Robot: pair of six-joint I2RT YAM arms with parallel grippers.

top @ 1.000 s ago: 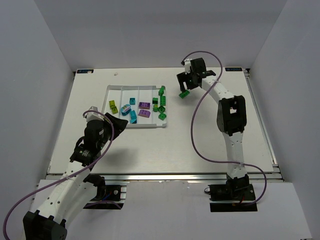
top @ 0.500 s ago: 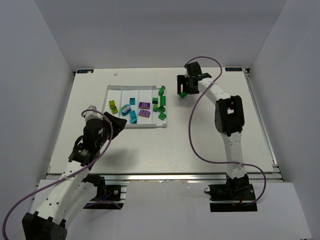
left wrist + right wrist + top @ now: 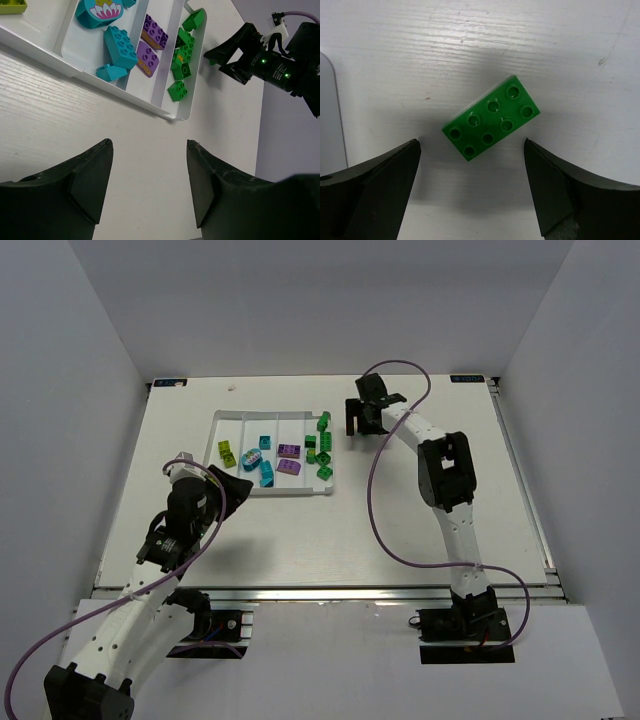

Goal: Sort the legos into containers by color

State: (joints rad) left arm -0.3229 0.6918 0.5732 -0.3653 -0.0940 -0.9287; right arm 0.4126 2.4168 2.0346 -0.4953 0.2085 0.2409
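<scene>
The white table (image 3: 400, 530) carries the white tray (image 3: 290, 494) at its far left. The tray's four lanes hold yellow-green, teal, purple and green legos (image 3: 322, 452). Since a second ago the right gripper (image 3: 356, 421) has swung left and dropped over a loose green brick (image 3: 491, 118) just right of the tray. Its jaws stand wide apart, straddling the brick without touching it. The left gripper (image 3: 149, 143) is unmoved at the tray's near edge, jaws apart and empty. The brick is two-by-four, studs up, lying askew.

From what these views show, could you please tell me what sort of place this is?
Probably a robot lab test cell: a white tabletop boxed in by plain white walls, two white-and-black arms bolted to an aluminium rail, and a shallow white plastic tray of coloured bricks.
</scene>
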